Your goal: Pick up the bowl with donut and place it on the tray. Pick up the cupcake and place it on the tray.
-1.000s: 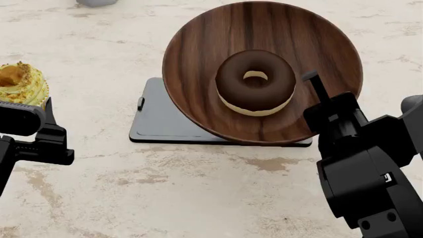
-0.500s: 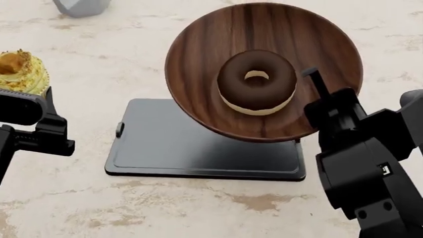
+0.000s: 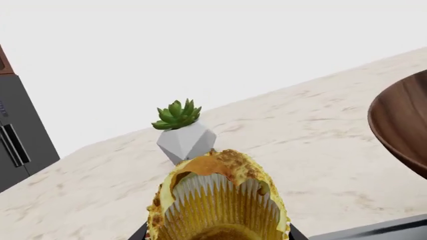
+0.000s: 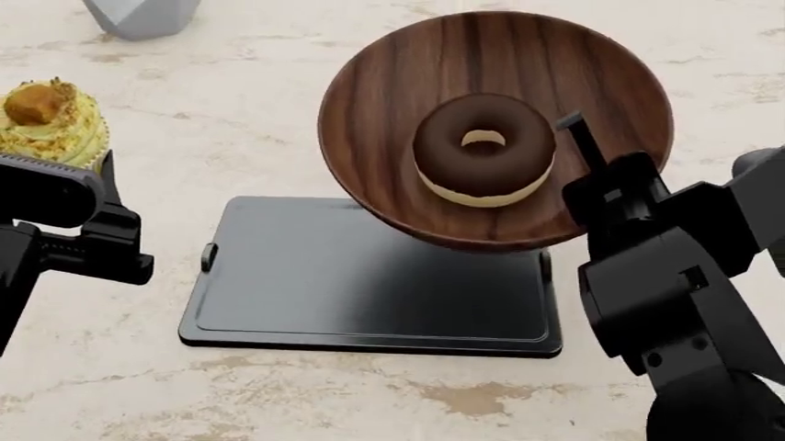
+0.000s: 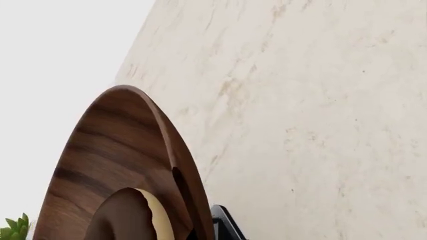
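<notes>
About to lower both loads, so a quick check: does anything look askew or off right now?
The bowl is held tilted toward the camera above the tray, gripped at its rim by the right hand; the donut sits low of centre. The cupcake is upright in the left hand.

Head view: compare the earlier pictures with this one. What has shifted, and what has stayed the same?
More of the tray shows, now lower in the picture below the bowl. The grey planter has come further into view. The right gripper still holds the bowl's rim, donut inside. The left gripper still holds the cupcake.
</notes>
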